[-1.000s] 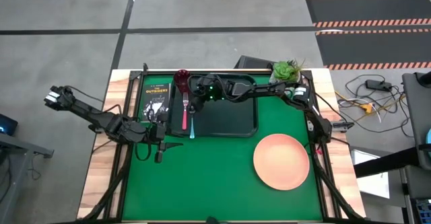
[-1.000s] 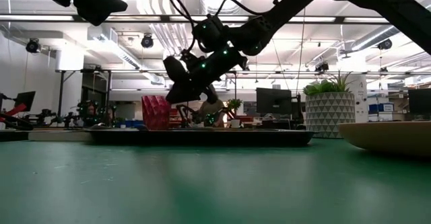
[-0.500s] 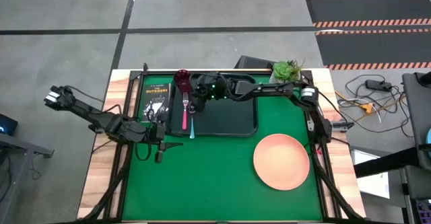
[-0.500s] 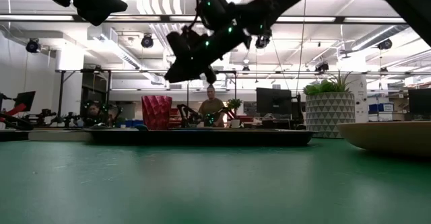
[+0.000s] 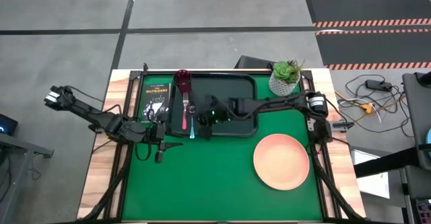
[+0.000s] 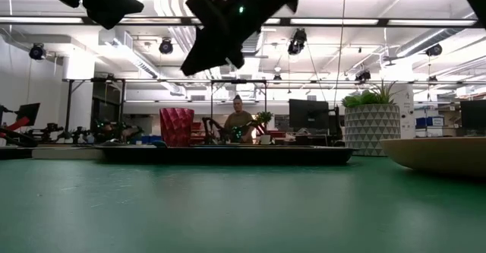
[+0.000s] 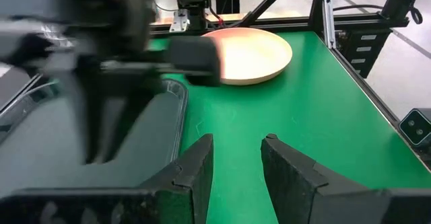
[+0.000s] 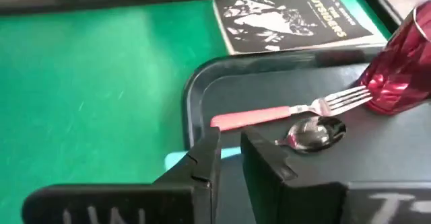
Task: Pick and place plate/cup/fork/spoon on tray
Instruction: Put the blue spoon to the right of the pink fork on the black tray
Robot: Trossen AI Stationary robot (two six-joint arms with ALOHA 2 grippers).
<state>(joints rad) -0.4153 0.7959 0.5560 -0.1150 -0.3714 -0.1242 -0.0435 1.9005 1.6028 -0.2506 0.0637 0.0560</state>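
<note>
The dark tray lies at the table's far middle. The dark red cup stands upright in its far left corner. The fork and the spoon lie side by side along the tray's left side. The fork's tines are next to the cup, and the spoon's blue handle end reaches over the near rim. The peach-orange plate rests on the green mat at the near right. My right gripper hovers above the tray near the spoon, slightly open and empty. My left gripper is open and empty, left of the tray.
A black book with a yellow title lies left of the tray. A white pot with a green plant stands at the far right. Bare green mat spreads along the near side. A person shows in the room beyond the table.
My right gripper has risen well above the tray and drawn back from beside the cup toward the table's near edge, over the spoon's handle. Cup, fork and spoon have stayed where they were.
</note>
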